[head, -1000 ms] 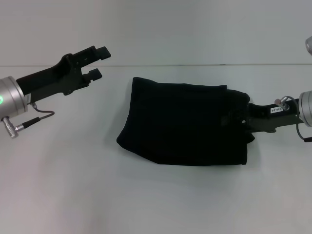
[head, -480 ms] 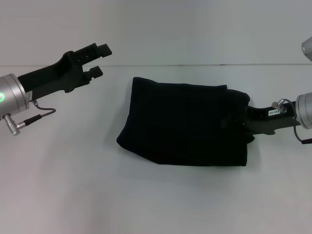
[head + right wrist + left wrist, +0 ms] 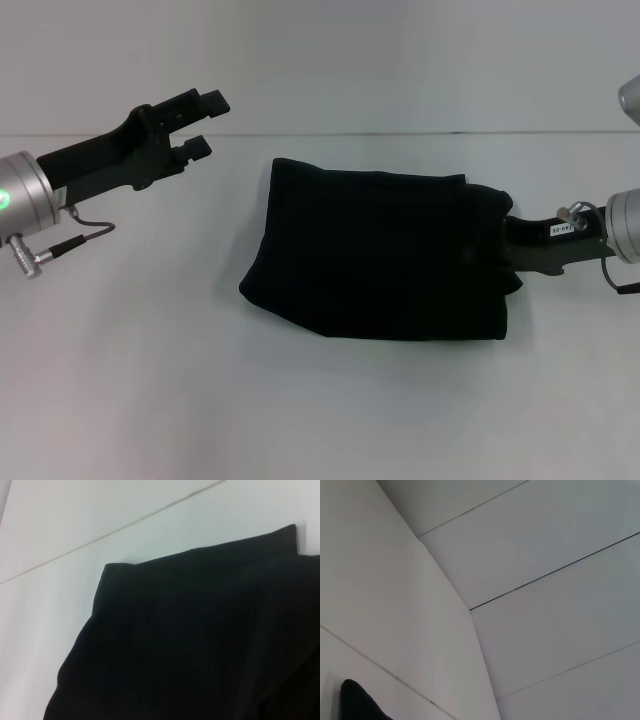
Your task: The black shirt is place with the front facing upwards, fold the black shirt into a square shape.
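A plain white tabletop (image 3: pixel 150 380) fills the view, meeting a pale wall (image 3: pixel 400 60) along a thin seam behind

The black shirt (image 3: pixel 380 255) hides the right gripper's (image 3: pixel 490 255) fingers.

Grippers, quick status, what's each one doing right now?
Left gripper: open, empty, away from the black shirt.
Right gripper: at the shirt's right edge, cannot tell.

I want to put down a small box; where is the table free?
The table is bare in front of the black shirt, and between the shirt and the left gripper. It is crowded at the shirt's right edge, where the right gripper sits.
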`<state>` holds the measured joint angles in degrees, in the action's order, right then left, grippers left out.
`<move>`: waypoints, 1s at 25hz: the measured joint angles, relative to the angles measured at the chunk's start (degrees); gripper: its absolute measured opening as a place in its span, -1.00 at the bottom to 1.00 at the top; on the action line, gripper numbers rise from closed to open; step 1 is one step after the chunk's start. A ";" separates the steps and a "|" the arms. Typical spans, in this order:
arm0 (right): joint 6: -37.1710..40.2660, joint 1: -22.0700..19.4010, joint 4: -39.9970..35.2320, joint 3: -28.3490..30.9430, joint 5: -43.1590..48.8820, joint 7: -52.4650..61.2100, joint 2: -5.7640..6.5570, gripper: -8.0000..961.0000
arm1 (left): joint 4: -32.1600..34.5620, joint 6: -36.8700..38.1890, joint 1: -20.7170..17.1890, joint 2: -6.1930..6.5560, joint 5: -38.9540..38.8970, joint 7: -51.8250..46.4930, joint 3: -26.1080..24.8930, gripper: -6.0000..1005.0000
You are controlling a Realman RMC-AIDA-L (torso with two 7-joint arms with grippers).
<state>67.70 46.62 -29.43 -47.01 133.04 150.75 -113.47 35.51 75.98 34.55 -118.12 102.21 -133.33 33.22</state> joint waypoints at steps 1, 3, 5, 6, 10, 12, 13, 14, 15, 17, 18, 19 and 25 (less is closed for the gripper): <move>0.00 0.01 0.00 -0.02 0.00 0.00 0.00 -0.20 | 0.00 0.00 0.00 0.00 0.00 0.00 0.00 0.68; -0.01 0.02 -0.01 -0.06 0.00 0.00 0.00 -0.50 | 0.00 0.01 -0.01 0.00 0.00 0.00 0.00 0.68; -0.04 0.03 -0.01 -0.04 -0.02 0.00 0.00 -0.70 | 0.00 0.02 -0.01 0.00 0.00 0.00 0.00 0.68; -0.06 0.03 -0.01 0.00 -0.06 -0.01 0.00 -0.75 | 0.00 0.03 -0.01 0.00 0.00 0.00 0.00 0.68; -0.10 0.06 -0.76 0.27 -0.30 -0.25 0.01 -0.89 | 0.00 0.04 -0.08 0.00 0.00 0.00 0.00 0.68; 0.02 0.24 -1.79 0.29 -0.36 -0.29 0.14 -0.89 | 0.00 0.07 -0.13 0.00 0.00 0.00 0.00 0.68; 0.48 0.45 -2.60 0.27 -0.36 -0.26 0.29 -0.89 | 0.00 0.10 -0.16 0.00 0.00 0.00 0.00 0.68; 0.68 0.57 -3.23 0.27 -0.36 -0.18 0.37 -0.88 | 0.00 0.15 -0.17 0.02 0.00 0.00 0.00 0.68; 1.24 0.75 -4.11 0.27 -0.36 -0.02 0.47 -0.88 | 0.00 0.23 -0.21 0.07 0.00 0.00 0.00 0.68; 2.36 1.10 -5.94 0.26 -0.34 0.40 0.52 -0.88 | 0.00 0.44 -0.24 0.13 -0.17 0.00 0.00 0.68; 2.71 1.23 -6.81 0.22 -0.29 0.74 0.54 -0.88 | 0.00 0.48 -0.27 0.13 -0.26 0.00 0.00 0.68; 3.08 1.35 -7.66 0.10 -0.22 1.07 0.57 -0.88 | 0.00 0.51 -0.31 0.14 -0.40 0.00 0.00 0.68; 2.88 1.47 -9.80 -0.27 3.03 2.20 0.92 -0.87 | 0.00 0.53 -0.45 0.31 -0.95 0.00 -0.01 0.68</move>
<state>70.58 48.09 -39.24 -47.28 136.07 152.95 -112.55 35.51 76.51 34.10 -117.81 101.26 -133.33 33.22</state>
